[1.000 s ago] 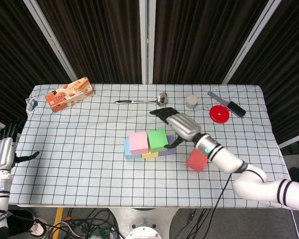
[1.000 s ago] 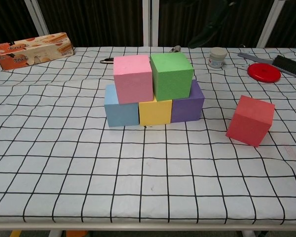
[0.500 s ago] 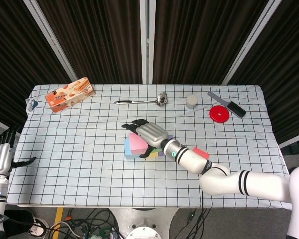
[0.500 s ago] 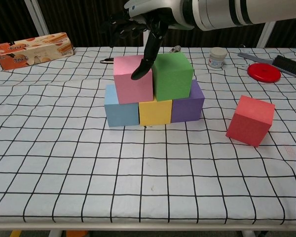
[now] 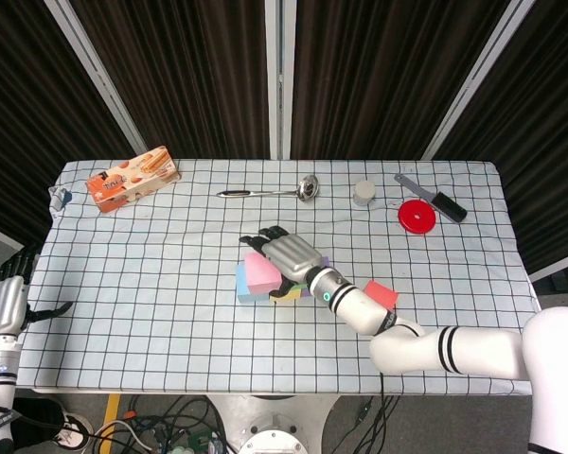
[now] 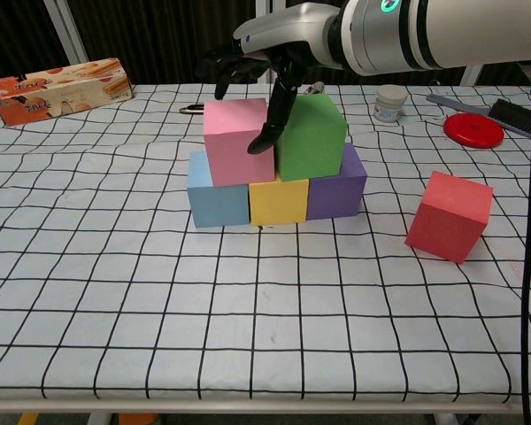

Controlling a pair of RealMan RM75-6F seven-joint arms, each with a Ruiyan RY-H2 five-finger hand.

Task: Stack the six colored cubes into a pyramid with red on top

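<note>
We see our right hand [image 6: 270, 62] spread over the pink cube [image 6: 238, 140] and green cube [image 6: 310, 135], holding nothing. The red cube [image 6: 450, 215] sits apart on the checked tablecloth [image 6: 248, 310]. It looks light, foamy; we'd pinch opposite flat faces.

Your tabletop [image 5: 151, 284] wears a white cloth with a black grid. At upper left of the head view you have an orange snack box [image 5: 131, 178] lying flat. Near top centre lies a metal ladle [image 5: 275, 191], its bowl to the right. Right of it stands a small white jar [image 5: 363, 193], then a red disc [image 5: 417, 216] just beside a black-headed brush [image 5: 434, 200]. Dark curtains [image 5: 189, 66] hang behind.
</note>
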